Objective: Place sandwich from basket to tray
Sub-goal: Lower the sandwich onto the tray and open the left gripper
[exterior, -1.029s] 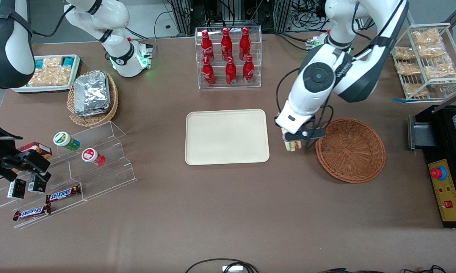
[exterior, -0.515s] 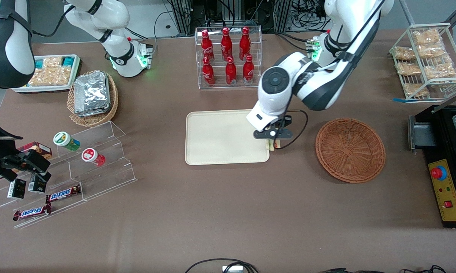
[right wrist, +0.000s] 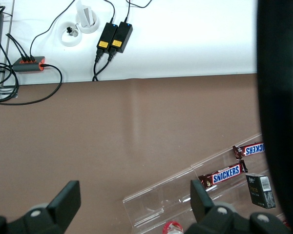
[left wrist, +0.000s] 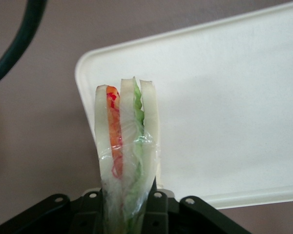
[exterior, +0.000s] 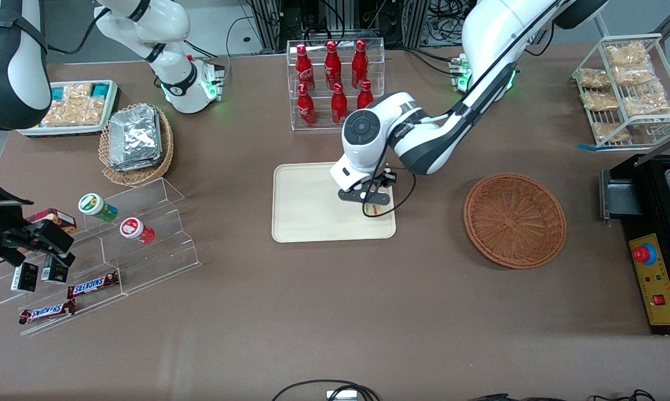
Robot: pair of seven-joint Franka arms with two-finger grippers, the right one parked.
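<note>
The left arm's hand (exterior: pixel 370 205) hangs over the tray (exterior: pixel 312 223), its fingers clamped on the plastic-wrapped sandwich (exterior: pixel 371 209), which sits upright between them with its red, orange and green filling edge (left wrist: pixel 122 141) facing the wrist camera. The sandwich is carried above the end of the tray nearest the basket (exterior: pixel 514 220), which lies bare on the table (exterior: pixel 335 312) toward the working arm's end. Held by its lower part, the wedge looks ready to be lowered flat onto the cream surface before the grip lets go.
</note>
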